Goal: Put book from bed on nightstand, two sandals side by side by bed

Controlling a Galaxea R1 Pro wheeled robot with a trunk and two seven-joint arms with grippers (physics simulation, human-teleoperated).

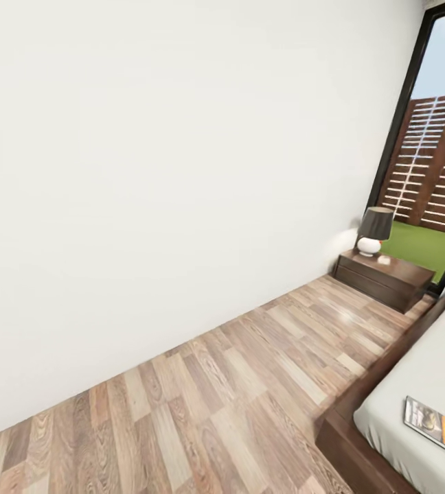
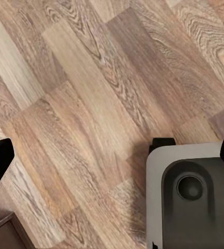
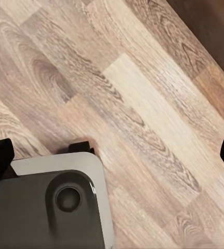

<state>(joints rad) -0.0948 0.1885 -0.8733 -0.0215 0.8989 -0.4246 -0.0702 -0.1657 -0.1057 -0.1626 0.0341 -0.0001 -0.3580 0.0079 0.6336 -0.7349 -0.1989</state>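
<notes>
Left wrist view: the left gripper (image 2: 112, 150) shows as two black fingertips at opposite edges of the picture, spread wide apart, with nothing between them but floor.
Right wrist view: the right gripper (image 3: 112, 155) likewise shows two black fingertips at opposite edges, spread wide, holding nothing.
Robot base: a pale grey body with a dark rounded panel (image 2: 190, 197) sits below the left gripper; the same kind of part (image 3: 55, 202) sits below the right gripper.
Floor: light brown wood planks (image 1: 202, 384) run across the room from the wall to the bed.
Wall: a plain white wall (image 1: 167, 158) takes up most of the head view.
Bed: a dark brown frame with a pale mattress (image 1: 421, 384) lies at the lower right of the head view.
Book: a thin paperback (image 1: 437, 427) lies flat on the mattress near the picture's right edge, its cover showing a photo and an orange band.
Nightstand: a low dark brown cabinet (image 1: 384, 277) stands against the wall beyond the bed, by the window.
Lamp: a dark shade on a white round base (image 1: 373, 230) stands on the nightstand.
Window: a tall black frame (image 1: 401, 110) shows a slatted brown fence (image 1: 435, 165) and green grass (image 1: 421, 247).
</notes>
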